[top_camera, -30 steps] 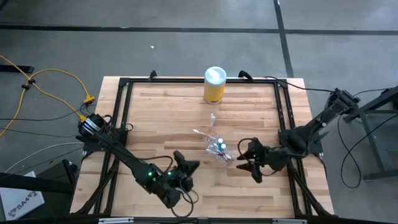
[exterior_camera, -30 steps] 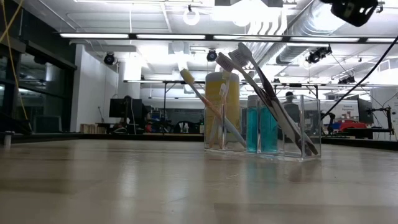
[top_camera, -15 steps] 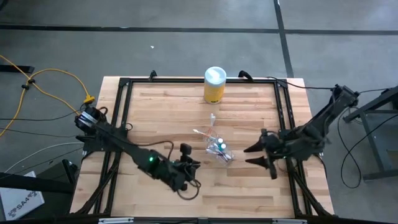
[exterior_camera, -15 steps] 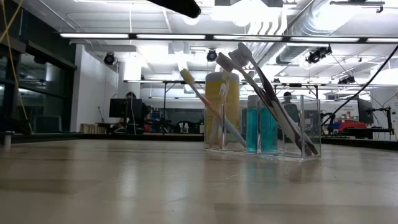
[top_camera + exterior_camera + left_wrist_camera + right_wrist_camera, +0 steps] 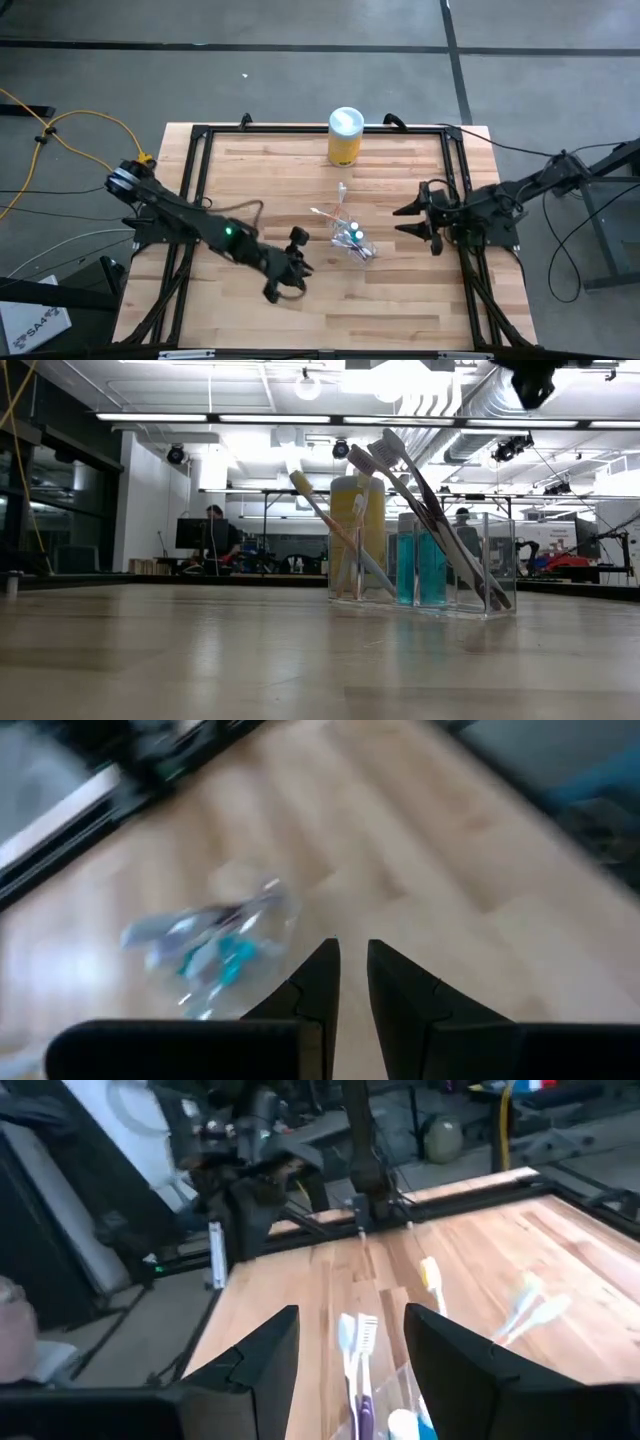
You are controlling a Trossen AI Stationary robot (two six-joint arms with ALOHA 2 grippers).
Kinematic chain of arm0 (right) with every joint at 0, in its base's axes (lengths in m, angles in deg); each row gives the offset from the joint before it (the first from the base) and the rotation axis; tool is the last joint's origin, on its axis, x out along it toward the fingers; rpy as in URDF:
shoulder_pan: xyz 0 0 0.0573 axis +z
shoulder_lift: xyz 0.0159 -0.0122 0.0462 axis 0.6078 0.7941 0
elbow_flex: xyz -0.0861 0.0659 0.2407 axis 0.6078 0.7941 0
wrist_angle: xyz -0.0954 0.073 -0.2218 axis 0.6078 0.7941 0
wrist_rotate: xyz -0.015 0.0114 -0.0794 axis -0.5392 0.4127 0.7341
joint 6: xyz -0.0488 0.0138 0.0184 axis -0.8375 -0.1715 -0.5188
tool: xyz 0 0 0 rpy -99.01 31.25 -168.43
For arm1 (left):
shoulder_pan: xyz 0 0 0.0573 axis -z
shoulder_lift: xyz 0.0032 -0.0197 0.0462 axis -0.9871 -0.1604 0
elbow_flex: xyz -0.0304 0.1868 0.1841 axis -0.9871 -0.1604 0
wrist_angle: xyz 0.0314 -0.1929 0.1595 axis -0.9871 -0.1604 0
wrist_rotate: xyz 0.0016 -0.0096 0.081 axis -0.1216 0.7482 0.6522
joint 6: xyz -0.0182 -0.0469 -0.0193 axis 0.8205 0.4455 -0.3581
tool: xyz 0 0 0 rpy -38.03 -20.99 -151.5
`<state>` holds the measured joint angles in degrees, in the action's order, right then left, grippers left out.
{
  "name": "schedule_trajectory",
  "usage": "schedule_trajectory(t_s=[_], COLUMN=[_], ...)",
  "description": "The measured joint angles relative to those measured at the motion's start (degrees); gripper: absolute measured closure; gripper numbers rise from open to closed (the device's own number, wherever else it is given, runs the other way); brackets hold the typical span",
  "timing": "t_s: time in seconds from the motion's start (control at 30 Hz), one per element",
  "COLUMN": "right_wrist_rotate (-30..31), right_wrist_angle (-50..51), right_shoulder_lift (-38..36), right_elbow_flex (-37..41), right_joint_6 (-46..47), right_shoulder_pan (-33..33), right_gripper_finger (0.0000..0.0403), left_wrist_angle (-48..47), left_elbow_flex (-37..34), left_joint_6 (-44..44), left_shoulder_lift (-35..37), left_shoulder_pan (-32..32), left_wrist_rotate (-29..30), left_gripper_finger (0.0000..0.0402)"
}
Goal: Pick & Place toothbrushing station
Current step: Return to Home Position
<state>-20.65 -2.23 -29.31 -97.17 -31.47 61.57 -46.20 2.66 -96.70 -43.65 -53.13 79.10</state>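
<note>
The clear plastic cup (image 5: 352, 241) stands upright on its base on the wooden table, a little right of the middle. In the low view the cup (image 5: 470, 565) holds several slanting toothbrushes (image 5: 400, 470) and two blue tubes (image 5: 420, 570). My right gripper (image 5: 403, 222) is open, above the table just right of the cup, pointing at it. Its wrist view shows the brush heads (image 5: 352, 1335) between its fingers (image 5: 450, 1370). My left gripper (image 5: 302, 264) is slightly open, left of the cup and nearer the front. The cup shows blurred in the left wrist view (image 5: 215, 950).
A yellow canister with a white lid (image 5: 345, 137) stands at the table's far edge, behind the cup. A black frame (image 5: 200, 190) runs around the tabletop. Bare wood lies in front of the cup and to its left.
My right gripper has moved toward the table's far edge and now sits level with the cup, still open. My left gripper has turned but hardly moved from its place. The cup and brushes have stayed still.
</note>
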Motion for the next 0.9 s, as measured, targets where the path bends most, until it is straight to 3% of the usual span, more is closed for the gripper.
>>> schedule_trajectory(t_s=[0.13, 0.23, 0.63, 0.9], right_wrist_rotate=[-4.93, -5.55, -11.99, -13.71], right_wrist_angle=[-4.89, -4.59, -6.28, -11.95], right_shoulder_lift=[-4.64, -7.73, -13.54, -13.55], right_elbow_flex=[6.44, 9.51, 17.33, 22.75], right_joint_6=[-0.66, -1.28, -2.38, -3.05], right_shoulder_pan=[-4.55, -7.09, -18.0, -25.06], right_gripper_finger=[0.0229, 0.0229, 0.0229, 0.0229], left_wrist_angle=[0.06, 0.5, 11.08, 17.12], left_elbow_flex=[-3.84, -7.6, -25.5, -31.42], left_joint_6=[-3.59, -4.1, -4.73, -2.15], left_shoulder_lift=[6.6, 11.61, 22.45, 22.99], left_shoulder_pan=[-4.04, -7.3, -18.36, -22.95], left_wrist_rotate=[-14.65, -20.61, -35.65, -37.52], left_gripper_finger=[0.0354, 0.0354, 0.0354, 0.0354])
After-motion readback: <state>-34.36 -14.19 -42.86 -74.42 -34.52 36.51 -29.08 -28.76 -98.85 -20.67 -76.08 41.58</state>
